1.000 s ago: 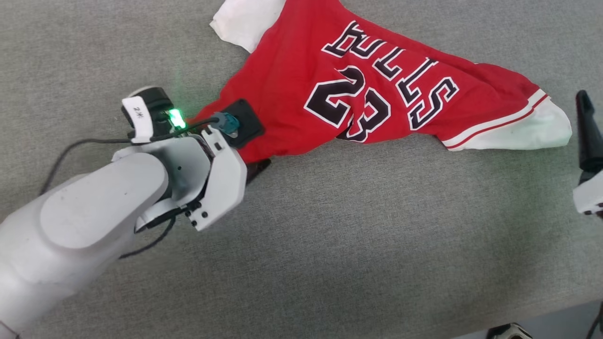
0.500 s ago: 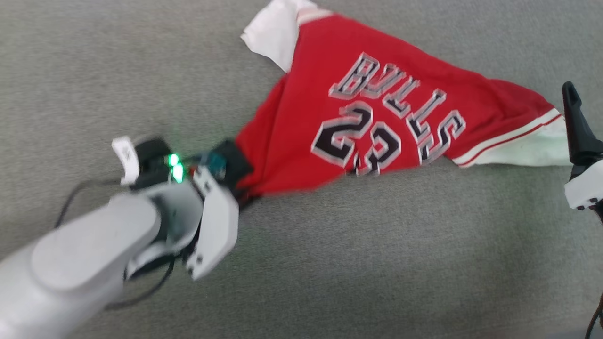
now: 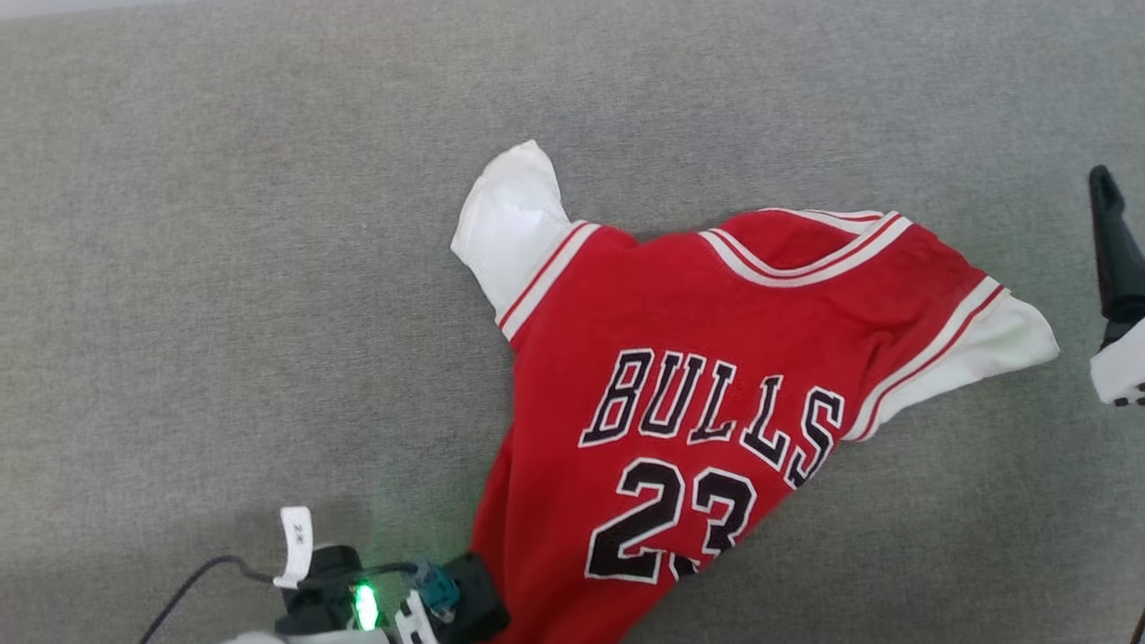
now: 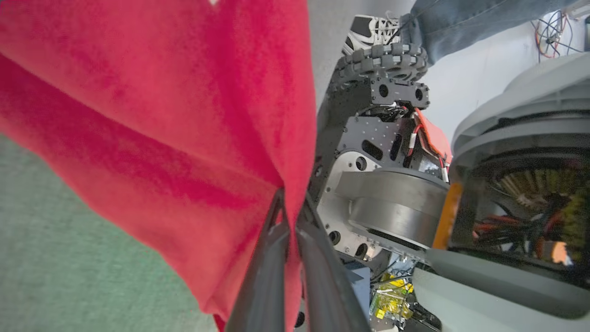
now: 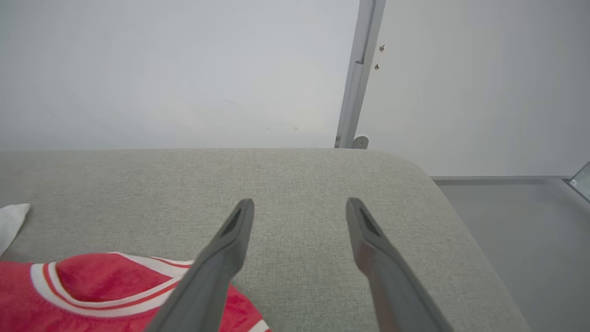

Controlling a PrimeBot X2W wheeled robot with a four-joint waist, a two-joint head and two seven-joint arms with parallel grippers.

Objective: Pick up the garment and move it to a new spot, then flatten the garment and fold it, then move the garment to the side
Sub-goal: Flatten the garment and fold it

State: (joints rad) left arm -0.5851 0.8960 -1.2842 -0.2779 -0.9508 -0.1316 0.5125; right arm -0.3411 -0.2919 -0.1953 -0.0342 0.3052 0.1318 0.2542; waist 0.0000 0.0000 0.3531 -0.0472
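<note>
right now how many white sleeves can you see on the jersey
2. One sleeve sticks out at the upper left of the jersey in the head view, the other at its right edge. Both lie flat on the grey cloth surface; none seems hidden.

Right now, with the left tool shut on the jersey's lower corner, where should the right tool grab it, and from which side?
Probably the white sleeve at the right of the garment: it juts out flat toward the open right tool, so come in low from the right.
</note>
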